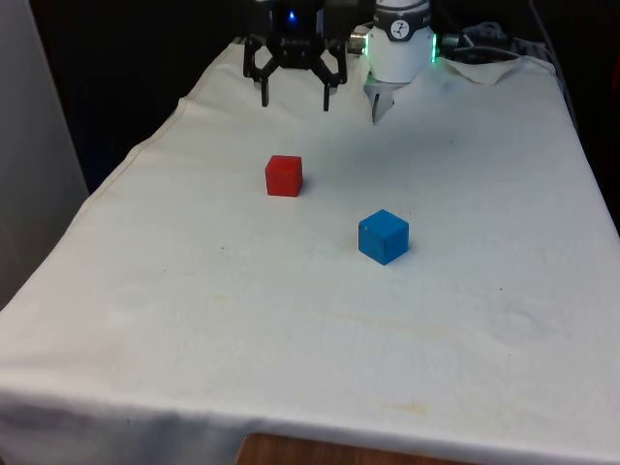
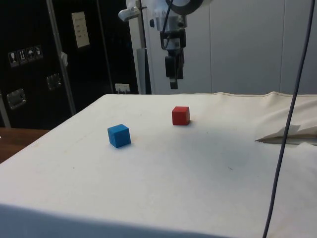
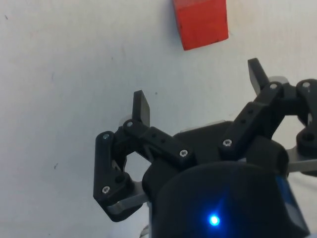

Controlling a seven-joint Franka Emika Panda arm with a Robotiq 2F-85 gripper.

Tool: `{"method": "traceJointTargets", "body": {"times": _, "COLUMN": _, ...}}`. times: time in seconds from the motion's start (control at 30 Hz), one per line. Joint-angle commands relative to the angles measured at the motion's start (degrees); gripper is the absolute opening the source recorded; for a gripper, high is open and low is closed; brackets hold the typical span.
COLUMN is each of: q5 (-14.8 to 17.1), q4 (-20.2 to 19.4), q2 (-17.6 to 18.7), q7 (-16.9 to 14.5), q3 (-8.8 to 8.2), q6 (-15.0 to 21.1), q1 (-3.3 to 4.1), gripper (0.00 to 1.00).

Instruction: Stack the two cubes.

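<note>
A red cube [image 1: 284, 175] sits on the white cloth, towards the far part of the table; it also appears in the side view as the red cube [image 2: 181, 115] and in the wrist view as the red cube [image 3: 201, 22]. A blue cube [image 1: 384, 236] lies nearer the front, to the front view's right of the red one, a short gap between them; the blue cube [image 2: 119, 135] rests flat. My gripper [image 1: 295, 101] hangs open and empty above the cloth, beyond the red cube. Its fingers [image 3: 141, 108] are spread wide, and the gripper [image 2: 173, 84] is well above the table.
The white cloth [image 1: 291, 339] covers the whole table. A fold of cloth [image 1: 489, 68] bunches at the far right corner beside the robot's base. A dark cable [image 2: 287, 129] hangs down in the side view.
</note>
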Motion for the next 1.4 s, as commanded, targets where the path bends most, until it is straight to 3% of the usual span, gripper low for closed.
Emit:
{"method": "traceJointTargets", "body": {"times": 0.0, "q5": 0.8, "q4": -0.2, "q2": 0.3, "q7": -0.5, "q3": 0.06, "q6": 1.1, "q1": -0.06, "gripper": 1.00}}
{"method": "traceJointTargets", "body": {"times": 0.1, "q5": 0.2, "q4": -0.1, "q2": 1.0, "q7": 0.0, "q3": -0.11, "q6": 1.5, "q1": -0.06, "gripper": 1.00}}
{"method": "traceJointTargets", "body": {"times": 0.37, "q5": 3.2, "q4": -0.4, "q2": 2.0, "q7": -2.6, "q3": -0.46, "q6": 3.7, "q1": -0.52, "gripper": 1.00}}
{"method": "traceJointTargets", "body": {"times": 0.4, "q5": 1.6, "q4": -0.1, "q2": 1.9, "q7": -1.2, "q3": -0.69, "q6": 2.9, "q1": -0.17, "gripper": 1.00}}
{"method": "traceJointTargets", "body": {"times": 0.43, "q5": 3.8, "q4": -0.4, "q2": 2.1, "q7": -3.2, "q3": -0.57, "q6": 3.8, "q1": -0.57, "gripper": 1.00}}
{"method": "traceJointTargets", "body": {"times": 0.67, "q5": 10.2, "q4": -0.1, "q2": 3.5, "q7": -9.1, "q3": -1.55, "q6": 4.3, "q1": -0.74, "gripper": 1.00}}
{"method": "traceJointTargets", "body": {"times": 0.7, "q5": 8.9, "q4": 0.1, "q2": 3.6, "q7": -8.0, "q3": -1.95, "q6": 3.8, "q1": -0.40, "gripper": 1.00}}
{"method": "traceJointTargets", "body": {"times": 0.8, "q5": 12.9, "q4": 0.2, "q2": 4.4, "q7": -11.5, "q3": -1.89, "q6": 4.6, "q1": -0.69, "gripper": 1.00}}
{"method": "traceJointTargets", "body": {"times": 0.97, "q5": 15.7, "q4": 0.2, "q2": 5.7, "q7": -13.8, "q3": -1.89, "q6": 5.5, "q1": -0.92, "gripper": 1.00}}
{"method": "traceJointTargets", "body": {"times": 1.0, "q5": 14.5, "q4": 0.3, "q2": 5.8, "q7": -12.8, "q3": -2.35, "q6": 5.1, "q1": -0.52, "gripper": 1.00}}
{"method": "traceJointTargets", "body": {"times": 1.03, "q5": 16.2, "q4": 0.3, "q2": 6.1, "q7": -14.2, "q3": -1.95, "q6": 5.6, "q1": -0.92, "gripper": 1.00}}
{"method": "traceJointTargets", "body": {"times": 1.1, "q5": 17.4, "q4": 0.5, "q2": 7.0, "q7": -15.1, "q3": -2.06, "q6": 5.9, "q1": -0.80, "gripper": 1.00}}
{"method": "traceJointTargets", "body": {"times": 1.37, "q5": 17.8, "q4": 0.9, "q2": 9.4, "q7": -14.9, "q3": -2.06, "q6": 6.9, "q1": -0.63, "gripper": 1.00}}
